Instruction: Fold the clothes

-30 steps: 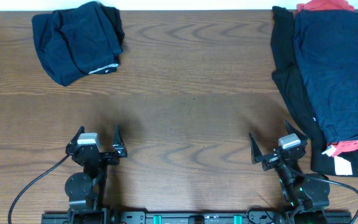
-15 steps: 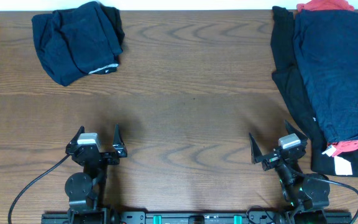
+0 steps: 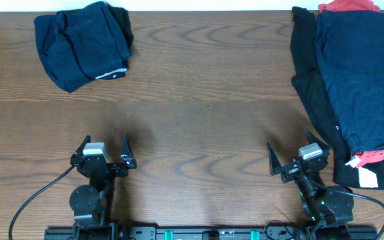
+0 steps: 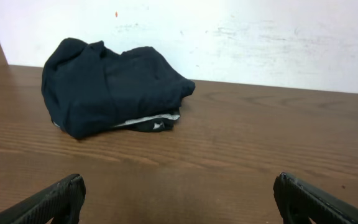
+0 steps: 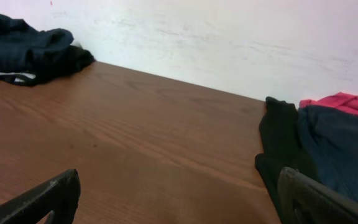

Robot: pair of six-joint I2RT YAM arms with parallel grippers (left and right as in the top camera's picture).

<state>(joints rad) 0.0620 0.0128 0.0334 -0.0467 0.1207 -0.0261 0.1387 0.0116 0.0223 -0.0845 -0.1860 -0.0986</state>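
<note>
Seen from overhead, the clothes lie in two places on the brown worktop (image 3: 205, 87). A crumpled navy bundle (image 3: 82, 43) sits at the far left, roughly round with no clear long axis. At the far right is a stack whose long axis runs near to far: a navy piece (image 3: 359, 73) on top, a black tee (image 3: 307, 73) jutting out on its left, and a red tee (image 3: 349, 7) showing at the far end. A white tag (image 3: 365, 177) lies at the stack's near end, too small to read. The left hand (image 3: 105, 140) and right hand (image 3: 292, 148) sit at the near edge, both spread wide and holding nothing.

From the left wrist, the navy bundle (image 4: 110, 87) lies ahead to the left, with a pale strip (image 4: 145, 120) along its near edge; any print there is unreadable.

From the right wrist, the black tee (image 5: 281, 149), navy piece (image 5: 340, 149) and red tee (image 5: 344, 102) lie ahead to the right, the bundle (image 5: 23, 53) far left.
</note>
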